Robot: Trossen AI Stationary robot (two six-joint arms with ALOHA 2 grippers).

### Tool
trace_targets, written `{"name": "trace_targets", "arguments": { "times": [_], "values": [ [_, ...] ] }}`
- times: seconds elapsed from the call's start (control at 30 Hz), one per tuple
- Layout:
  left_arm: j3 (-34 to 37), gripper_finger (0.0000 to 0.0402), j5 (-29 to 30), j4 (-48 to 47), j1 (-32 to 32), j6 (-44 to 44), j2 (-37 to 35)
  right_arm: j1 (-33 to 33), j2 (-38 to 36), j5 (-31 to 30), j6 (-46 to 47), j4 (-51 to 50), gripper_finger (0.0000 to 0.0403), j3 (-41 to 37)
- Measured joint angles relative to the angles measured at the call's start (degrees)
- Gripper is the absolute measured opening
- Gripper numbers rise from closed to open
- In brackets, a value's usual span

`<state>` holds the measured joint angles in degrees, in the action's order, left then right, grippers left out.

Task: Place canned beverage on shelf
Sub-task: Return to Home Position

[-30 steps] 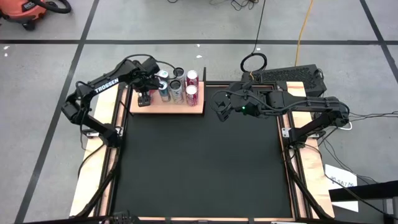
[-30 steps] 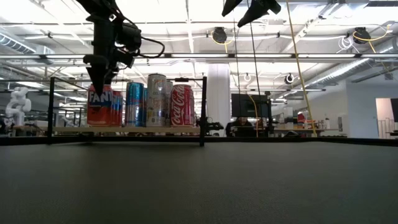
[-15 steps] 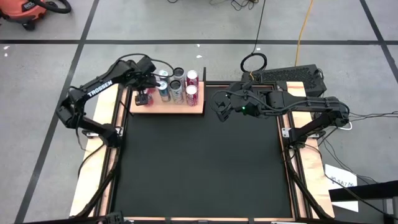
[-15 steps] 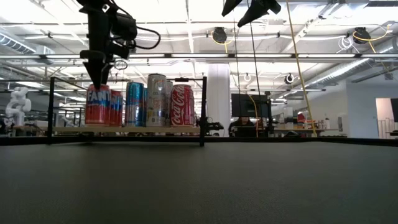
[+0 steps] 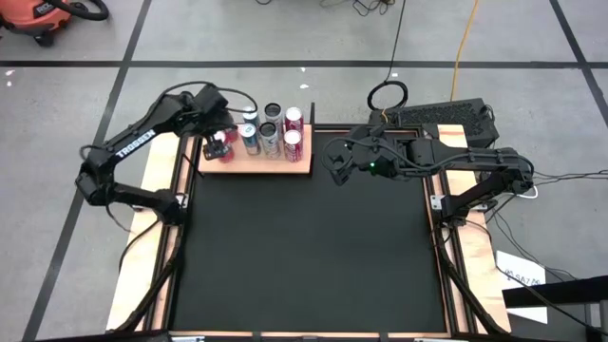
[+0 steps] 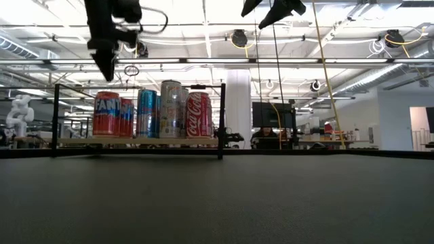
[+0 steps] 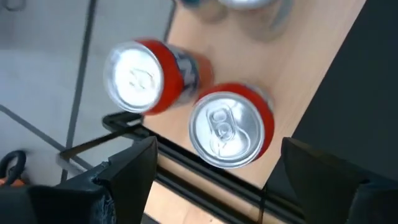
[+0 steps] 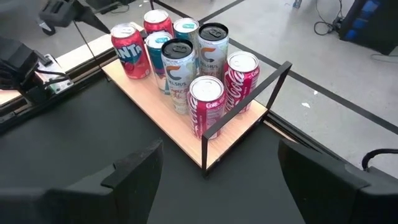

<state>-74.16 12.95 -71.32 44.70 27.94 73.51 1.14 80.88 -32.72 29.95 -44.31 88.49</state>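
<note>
Paired soda cans (image 8: 178, 62) filled the pale wooden shelf (image 5: 271, 165). The left hand (image 6: 106, 68) hung above the Fanta can (image 6: 106, 114), fingers wide apart and empty; the right hand (image 5: 334, 171) hovered nearby, open too.

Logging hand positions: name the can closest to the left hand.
The front Fanta can, at the shelf's corner by the black mat; the open left hand hangs above it.

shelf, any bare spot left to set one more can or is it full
Free: the narrow wood strip of the shelf between the cans and the black mat; the mat is bare too. Crowded: the rest, eight cans in two rows. The left gripper hovers open above one end; the right gripper waits off the other.
</note>
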Motion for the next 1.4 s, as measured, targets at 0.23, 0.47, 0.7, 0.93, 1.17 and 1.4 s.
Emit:
{"name": "trace_targets", "arguments": {
  "times": [0.23, 0.47, 0.7, 0.93, 1.17, 1.4],
  "values": [
    [-8.2, 0.0327, -5.5, 1.1, -4.2, -10.5, -3.6, -1.6, 0.0, 4.3, -7.7, 11.0, 0.0294, 0.0],
    [-10.0, 0.0326, -23.4, 14.4, -11.6, -26.8, -6.0, -1.6, 0.4, 17.9, -15.1, 21.3, 0.0202, 0.0],
    [-9.9, 0.0248, -22.2, 32.6, -27.7, -29.2, -4.4, -2.8, 0.4, 25.5, -16.3, 23.3, 0.0027, 0.0],
    [-9.5, 0.0106, -16.3, 53.4, -39.7, -30.2, -1.1, -6.7, -3.0, 29.9, -18.5, 25.4, 0.0003, -0.1],
    [3.4, 0.0008, -16.2, 76.6, -44.6, -33.9, -1.5, -10.6, -11.1, 29.0, -21.9, 27.5, 0.0001, -2.8],
    [20.0, 0.0001, -15.2, 95.2, -45.7, -38.0, -6.5, -12.5, -25.2, 23.7, -17.6, 39.7, 0.0, -23.1]
  ]
}}
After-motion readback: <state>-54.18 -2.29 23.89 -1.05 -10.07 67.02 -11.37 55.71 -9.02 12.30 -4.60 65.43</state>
